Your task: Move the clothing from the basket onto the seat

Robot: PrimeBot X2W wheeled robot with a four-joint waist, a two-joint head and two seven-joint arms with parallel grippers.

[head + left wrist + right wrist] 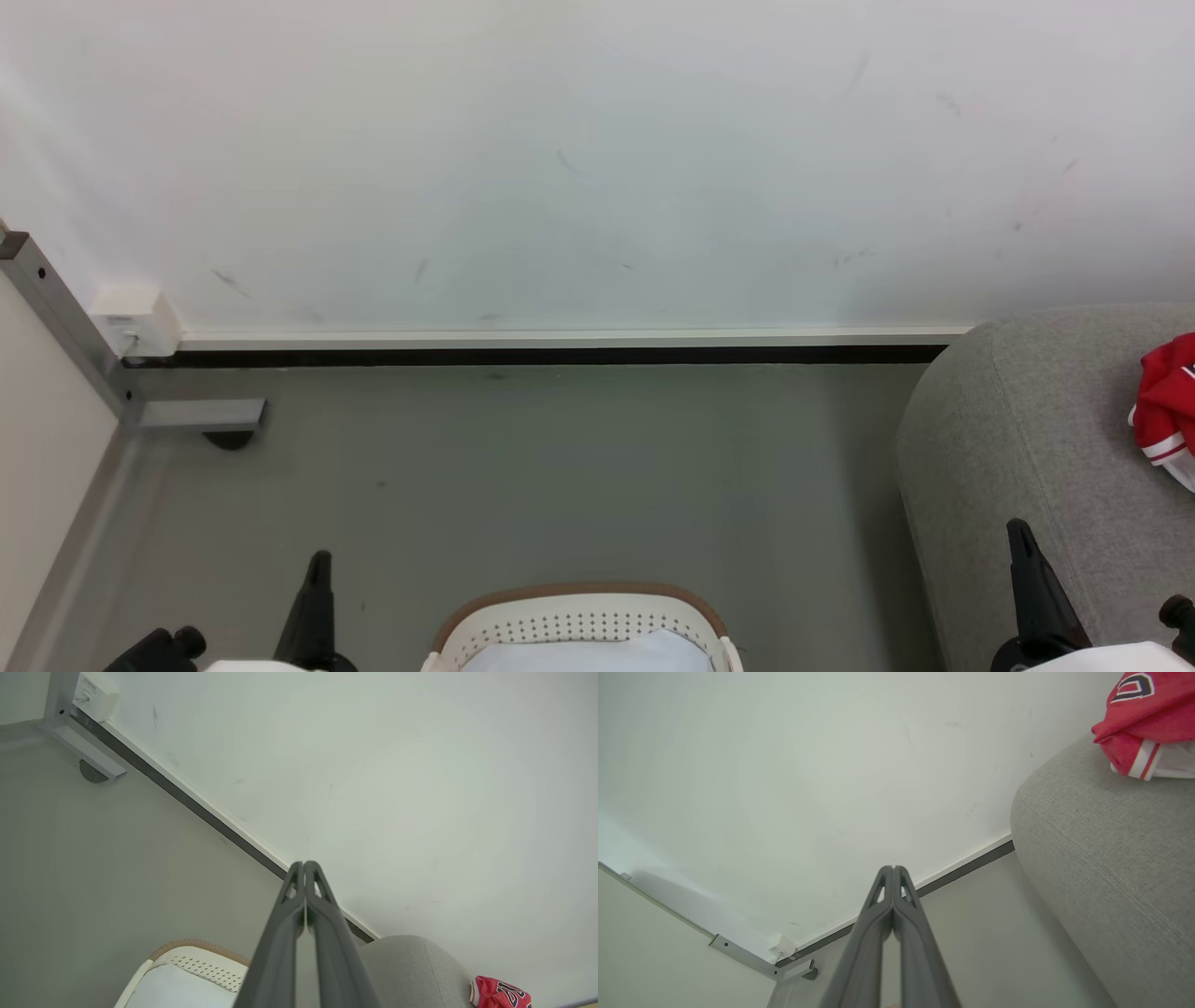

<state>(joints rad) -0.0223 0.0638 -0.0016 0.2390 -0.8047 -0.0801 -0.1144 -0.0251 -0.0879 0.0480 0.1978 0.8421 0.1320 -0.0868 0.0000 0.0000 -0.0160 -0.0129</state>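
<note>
The cream-white basket (579,625) with its brown rim band stands on the floor at the bottom centre of the head view; a pale bluish-white surface shows inside it, with no red in the visible part. A bunched red jersey (1167,406) with white stripes lies on the light-grey seat (1027,439) at the right. The black white-edged numerals on the jersey (1148,714) show in the right wrist view. My left gripper (304,864) is shut and empty, left of the basket (187,970). Beside the seat (1111,858), my right gripper (893,868) is shut and empty.
A white wall with a dark baseboard (560,355) runs across behind the grey floor. A grey metal frame foot (196,413) and a white wall box (135,322) sit at the left, next to a pale panel.
</note>
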